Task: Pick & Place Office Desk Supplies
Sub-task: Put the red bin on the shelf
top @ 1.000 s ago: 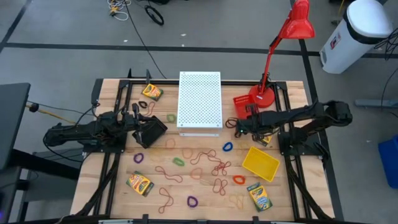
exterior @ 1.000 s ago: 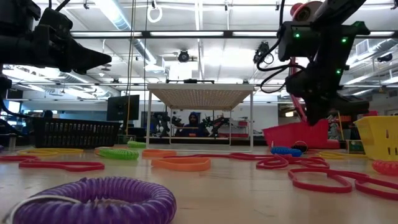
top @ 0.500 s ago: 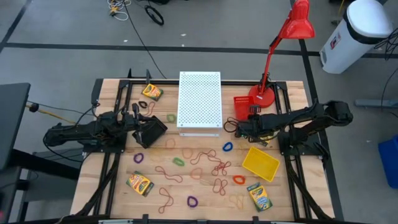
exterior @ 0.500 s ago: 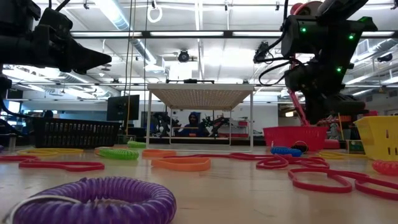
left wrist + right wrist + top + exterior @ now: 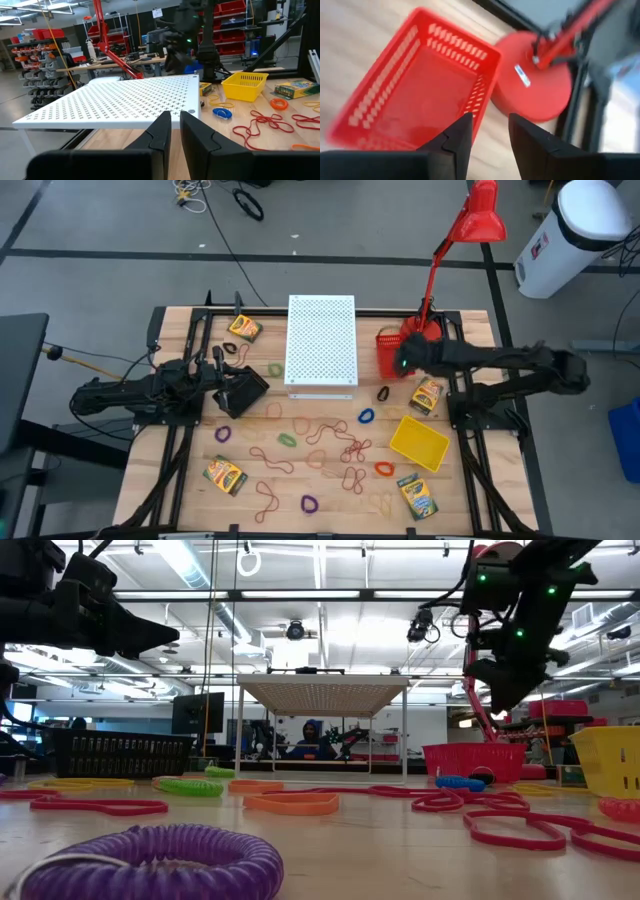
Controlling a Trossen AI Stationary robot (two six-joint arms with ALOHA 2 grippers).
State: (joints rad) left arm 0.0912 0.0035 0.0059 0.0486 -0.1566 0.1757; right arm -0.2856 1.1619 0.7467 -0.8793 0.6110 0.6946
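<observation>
My right gripper (image 5: 490, 120) hangs open above the red basket (image 5: 388, 352) at the far right, with nothing between its fingers. A black loop (image 5: 383, 393) lies on the table just in front of the basket, with a crayon box (image 5: 427, 395) to its right. More crayon boxes (image 5: 244, 329) (image 5: 225, 475) (image 5: 418, 497), reddish rubber bands (image 5: 330, 442) and a blue loop (image 5: 366, 417), a green one (image 5: 288, 439) and a purple one (image 5: 222, 434) lie on the wood. My left gripper (image 5: 175, 117) waits at the left, level, its fingers slightly apart and empty.
A white perforated board (image 5: 321, 345) stands on legs at the far middle. The red lamp's base (image 5: 425, 335) sits beside the red basket. A yellow basket (image 5: 420, 442) lies at the near right. Bare wood shows between the board and the left arm.
My right gripper has risen and swung from the table in front of the board's right corner toward the far right, and is now over the red basket. The black loop lies on the table where the gripper was.
</observation>
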